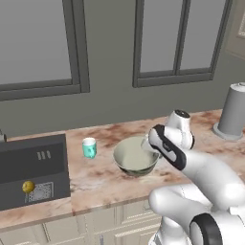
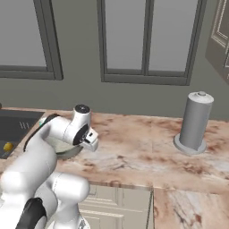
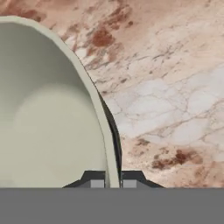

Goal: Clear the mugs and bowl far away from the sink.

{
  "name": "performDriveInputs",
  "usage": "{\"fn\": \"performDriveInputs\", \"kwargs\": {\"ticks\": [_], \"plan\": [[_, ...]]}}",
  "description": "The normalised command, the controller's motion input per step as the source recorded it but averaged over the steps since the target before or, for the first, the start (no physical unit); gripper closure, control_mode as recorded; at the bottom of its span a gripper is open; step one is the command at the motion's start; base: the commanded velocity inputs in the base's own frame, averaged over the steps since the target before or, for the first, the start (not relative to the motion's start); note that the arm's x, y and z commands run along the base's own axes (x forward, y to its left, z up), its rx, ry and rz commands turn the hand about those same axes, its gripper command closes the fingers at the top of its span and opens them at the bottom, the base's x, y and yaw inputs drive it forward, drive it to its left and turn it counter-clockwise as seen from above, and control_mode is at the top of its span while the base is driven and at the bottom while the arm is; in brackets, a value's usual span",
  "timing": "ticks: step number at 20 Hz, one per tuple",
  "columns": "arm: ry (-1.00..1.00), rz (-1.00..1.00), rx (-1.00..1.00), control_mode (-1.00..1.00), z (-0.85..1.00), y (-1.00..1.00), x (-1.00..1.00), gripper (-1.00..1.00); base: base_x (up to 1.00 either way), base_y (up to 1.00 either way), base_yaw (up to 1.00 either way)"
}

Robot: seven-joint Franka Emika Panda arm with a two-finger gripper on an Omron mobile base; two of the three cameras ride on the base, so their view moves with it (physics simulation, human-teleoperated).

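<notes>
While clamped on the bowl (image 3: 52,122) rim, hand (image 3: 113,181) low over marble counter (image 3: 175,87), teal mug (image 1: 89,147) nearby

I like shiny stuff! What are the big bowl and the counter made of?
The bowl looks like smooth glazed ceramic: pale grey-green, thin rim, soft sheen, though it could be plastic. The counter looks like polished marble or stone, with white and rusty-brown patches and fine dark veins.
</notes>
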Motion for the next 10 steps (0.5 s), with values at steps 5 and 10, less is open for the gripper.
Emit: {"fn": "performDriveInputs", "kwargs": {"ticks": [5, 10], "plan": [[-0.01, -0.18, 0.19, -1.0, 0.98, -0.26, -0.55, 1.0, 0.0, 0.0, 0.0], [-0.17, -0.36, 0.06, -1.0, 0.98, 0.01, -0.5, 1.0, 0.0, 0.0, 0.0]]}}
